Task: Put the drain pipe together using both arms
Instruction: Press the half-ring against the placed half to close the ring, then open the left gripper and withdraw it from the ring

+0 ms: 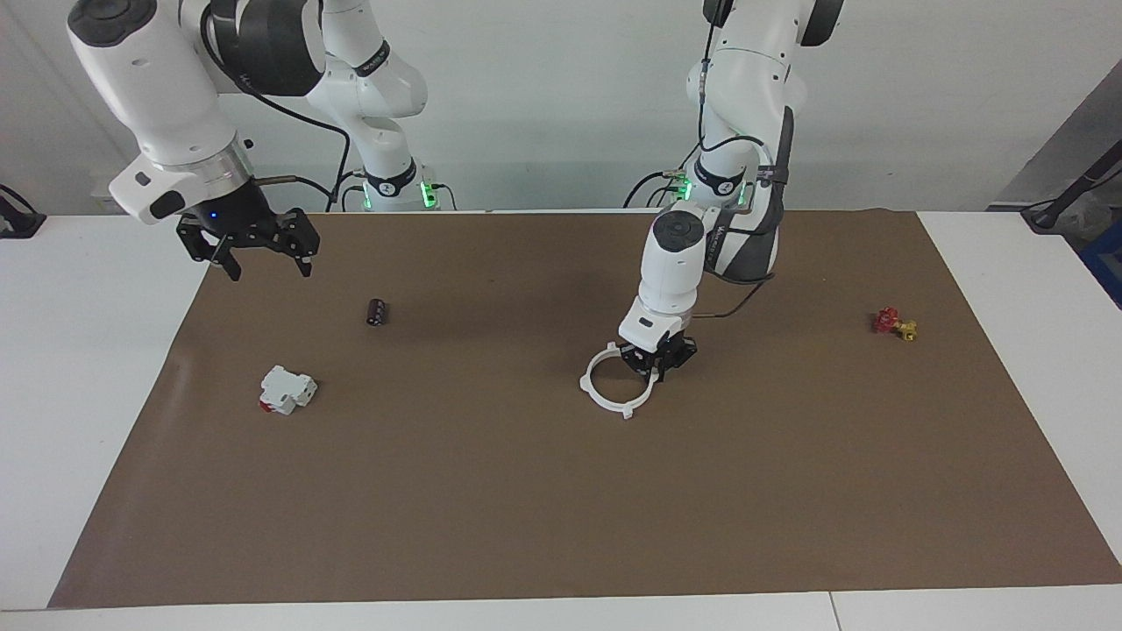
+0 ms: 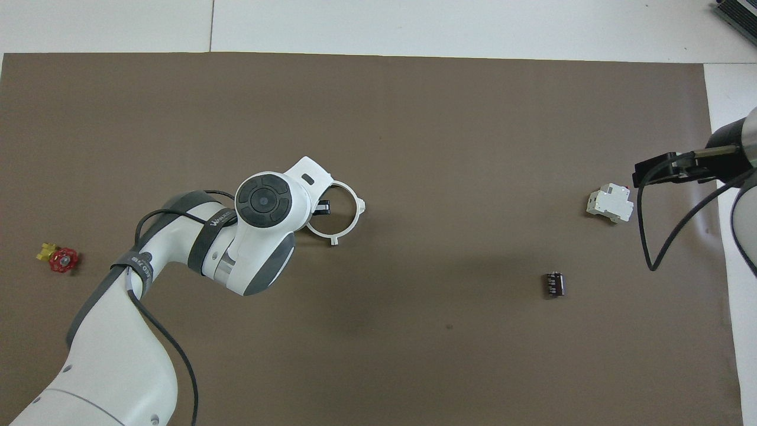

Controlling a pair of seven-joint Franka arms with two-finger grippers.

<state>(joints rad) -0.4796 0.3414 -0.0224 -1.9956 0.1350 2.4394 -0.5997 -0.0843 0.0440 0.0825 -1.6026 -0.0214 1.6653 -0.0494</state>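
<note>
Facing view. The left gripper [image 1: 656,361] is down at the mat [image 1: 561,491], at the rim of the drain pipe [image 1: 605,399] on the side nearer the robots. The pipe parts lie as one closed white ring with small outward tabs, flat on the mat near the table's middle, somewhat toward the left arm's end. The fingers sit at the ring's rim; whether they pinch it or merely stand at it cannot be told. The right gripper [image 1: 263,254] hangs in the air over the mat's edge at the right arm's end, its two fingers spread apart with nothing between them; that arm waits. A small black cylinder [image 1: 377,312] lies on the mat between the right gripper and the ring. A white boxy block [image 1: 287,389] with a red part lies farther from the robots than the cylinder. A red and yellow small part [image 1: 895,324] lies toward the left arm's end of the mat.

Overhead view. The left arm's wrist covers the near part of the ring [image 2: 349,222]; one black finger [image 2: 322,207] shows inside the ring's opening. The right gripper [image 2: 665,168] shows just beside the white block [image 2: 610,204]. The cylinder [image 2: 554,284] is nearer the robots than the block. The red and yellow part [image 2: 59,258] is well apart from the ring.
</note>
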